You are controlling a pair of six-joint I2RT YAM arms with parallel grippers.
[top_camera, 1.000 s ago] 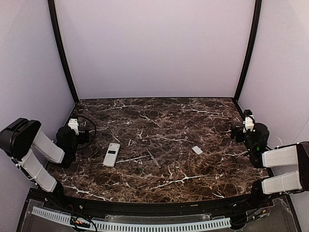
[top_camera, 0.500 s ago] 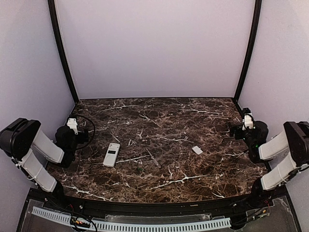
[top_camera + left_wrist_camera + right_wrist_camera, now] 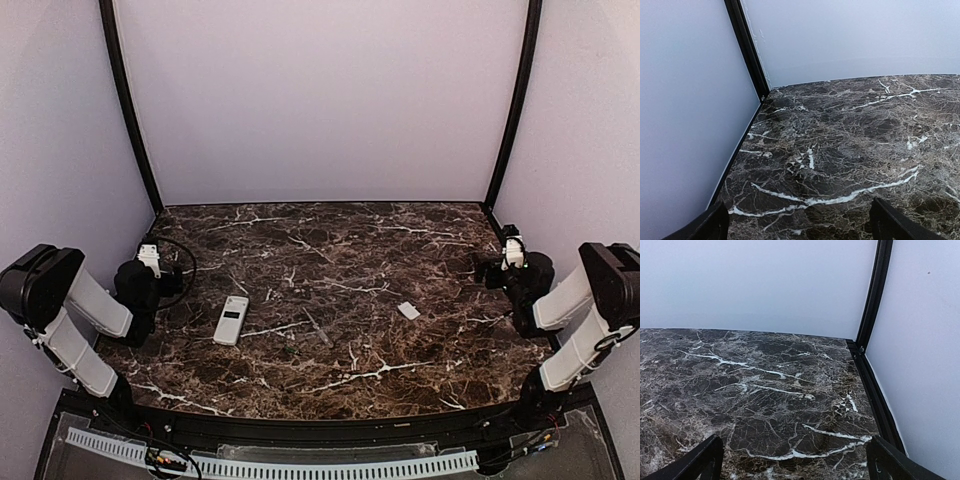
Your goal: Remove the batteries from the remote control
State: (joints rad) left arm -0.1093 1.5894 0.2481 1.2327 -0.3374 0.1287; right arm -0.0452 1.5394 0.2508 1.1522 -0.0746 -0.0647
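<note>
Top external: remote control [image 3: 231, 320], maybe batteries [image 3: 318, 328]

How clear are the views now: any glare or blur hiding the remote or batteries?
Top view: soft even light, no glare; the remote stands out white, but the batteries nearly vanish against the veined table. Left wrist view: sharp, neither in frame. Right wrist view: the same.

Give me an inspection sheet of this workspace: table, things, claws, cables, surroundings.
Surface: dark marble table, white veins.
Job's things: white remote control lying flat; batteries loose on the table to its right.
Clutter: small white cover plate further right.
Claws: left claw and right claw both open, empty, at the table's sides.
Cables: black cable loop by the left arm.
Surroundings: pale walls, black corner posts.
</note>
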